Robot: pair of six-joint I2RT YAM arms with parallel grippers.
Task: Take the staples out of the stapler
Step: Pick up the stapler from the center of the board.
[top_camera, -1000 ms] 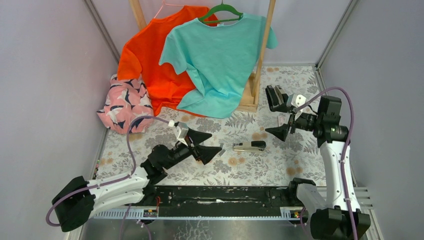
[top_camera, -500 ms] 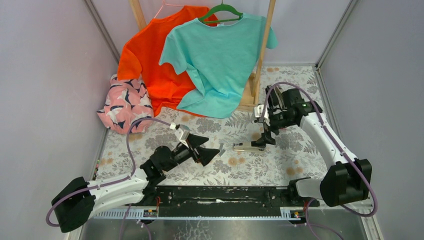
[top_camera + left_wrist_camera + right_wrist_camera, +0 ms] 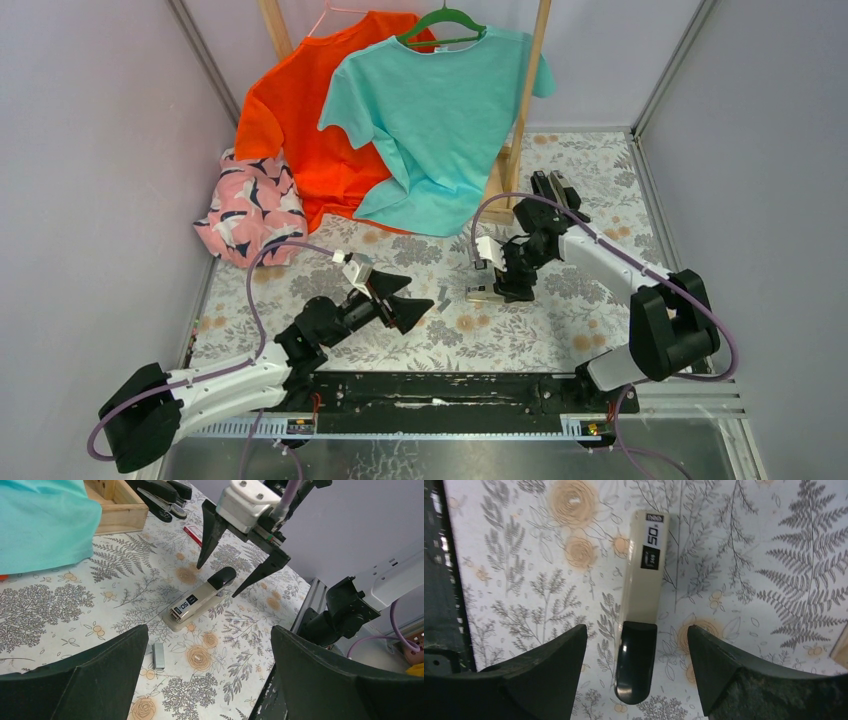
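The beige stapler (image 3: 497, 293) with a black rear end lies closed on the flowered table, also in the left wrist view (image 3: 200, 600) and the right wrist view (image 3: 644, 595). A short silver strip of staples (image 3: 158, 655) lies on the table just left of its front end, faintly visible from above (image 3: 441, 300). My right gripper (image 3: 507, 280) is open and hovers over the stapler's black end, one finger on each side (image 3: 636, 628), not touching. My left gripper (image 3: 421, 292) is open and empty, left of the staples (image 3: 208, 630).
Two black staplers (image 3: 555, 190) lie at the back right beside the wooden rack base (image 3: 497, 195). A small white-and-pink box (image 3: 192, 534) lies behind the right gripper. Orange and teal shirts (image 3: 430, 110) hang on the rack. A pink patterned bundle (image 3: 250, 205) sits far left.
My right arm has swung from the right side down and left, over the stapler's black end. My left gripper has drawn back slightly to the left.
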